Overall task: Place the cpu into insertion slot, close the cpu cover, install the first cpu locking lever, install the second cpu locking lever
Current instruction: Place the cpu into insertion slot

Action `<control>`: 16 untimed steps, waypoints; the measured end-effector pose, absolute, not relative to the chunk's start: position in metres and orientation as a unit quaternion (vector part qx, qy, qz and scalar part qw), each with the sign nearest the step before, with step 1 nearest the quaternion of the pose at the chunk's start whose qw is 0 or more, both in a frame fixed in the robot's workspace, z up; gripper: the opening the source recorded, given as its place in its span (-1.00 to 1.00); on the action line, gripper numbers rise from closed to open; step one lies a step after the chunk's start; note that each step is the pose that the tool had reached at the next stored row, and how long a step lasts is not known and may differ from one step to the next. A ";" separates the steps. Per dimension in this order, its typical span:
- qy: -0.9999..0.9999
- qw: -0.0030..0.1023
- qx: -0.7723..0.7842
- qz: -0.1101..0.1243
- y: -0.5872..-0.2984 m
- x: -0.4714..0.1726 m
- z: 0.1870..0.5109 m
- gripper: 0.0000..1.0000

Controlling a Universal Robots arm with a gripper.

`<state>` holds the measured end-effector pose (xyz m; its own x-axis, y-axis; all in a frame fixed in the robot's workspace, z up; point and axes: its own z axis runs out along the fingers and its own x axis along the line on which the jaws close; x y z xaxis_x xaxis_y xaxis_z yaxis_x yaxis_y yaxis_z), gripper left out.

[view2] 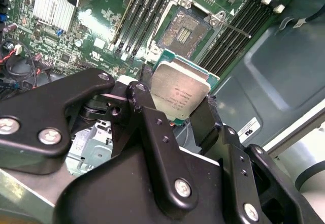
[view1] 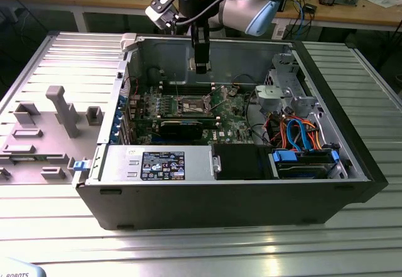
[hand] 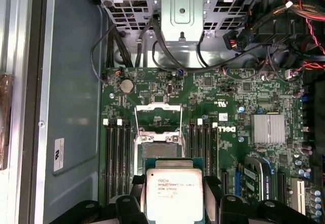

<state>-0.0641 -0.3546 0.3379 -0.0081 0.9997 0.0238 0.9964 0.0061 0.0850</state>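
Observation:
My gripper (view1: 201, 67) hangs inside the open computer case, above the green motherboard (view1: 226, 110). It is shut on the cpu (view2: 180, 93), a flat square chip with a silver-grey top, clamped by its edges between two black fingers (view2: 143, 104). In the first wrist view, the cpu (hand: 172, 193) sits just short of the insertion slot (hand: 160, 145), a dark square recess with a silvery rim. The insertion slot (view2: 184, 30) lies bare below the chip and apart from it. The cpu cover (hand: 158, 116) stands swung open beyond the slot. A thin locking lever (view2: 232, 27) sticks out beside the socket.
Black memory slots (hand: 118, 155) flank the socket on both sides. A silver heatsink (hand: 268, 128) and a metal drive cage (view1: 279, 92) with orange and blue cables (view1: 300, 132) stand nearby. The case walls (view1: 220, 54) enclose the board. A grey fixture (view1: 59, 110) sits outside on the exterior view's left.

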 end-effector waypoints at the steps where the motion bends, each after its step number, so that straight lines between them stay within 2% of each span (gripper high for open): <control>1: 0.709 0.022 0.704 0.039 -0.354 -0.065 0.338 0.08; 16: 0.709 0.022 0.704 0.039 -0.352 -0.069 0.329 0.08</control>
